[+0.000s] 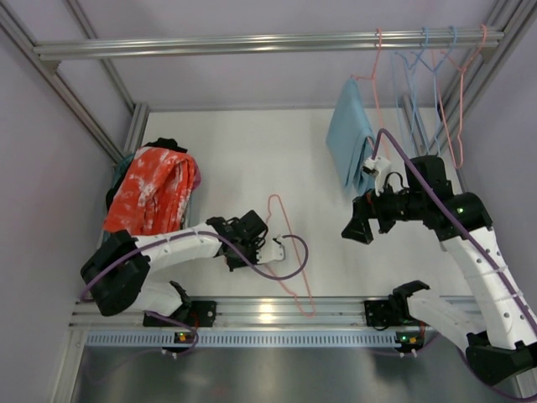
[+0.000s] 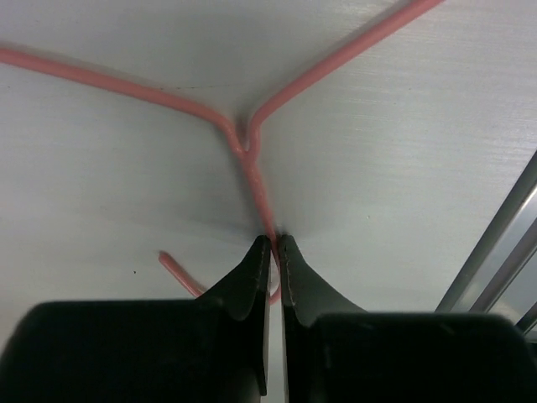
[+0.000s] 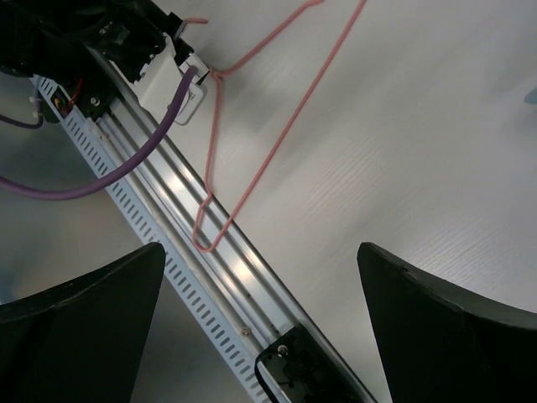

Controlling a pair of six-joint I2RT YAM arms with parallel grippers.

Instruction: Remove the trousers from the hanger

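The orange-red trousers with white blotches (image 1: 149,195) lie in a pile at the table's left edge, with black cloth (image 1: 114,197) showing beside them. An empty pink wire hanger (image 1: 289,252) lies flat on the table near the front rail. My left gripper (image 1: 284,245) is shut on the hanger's neck, just below the hook; in the left wrist view the tips (image 2: 274,243) pinch the pink wire (image 2: 249,164). My right gripper (image 1: 352,228) is open and empty, held above the table right of the hanger. In the right wrist view its jaws stand wide apart (image 3: 260,285), with the hanger (image 3: 252,164) beyond them.
A light blue cloth (image 1: 348,143) hangs on a pink hanger from the top rail (image 1: 252,42) at the back right. Several empty blue and pink hangers (image 1: 436,59) hang beside it. Frame posts stand on both sides. The metal front rail (image 1: 268,312) runs under the hanger's lower end.
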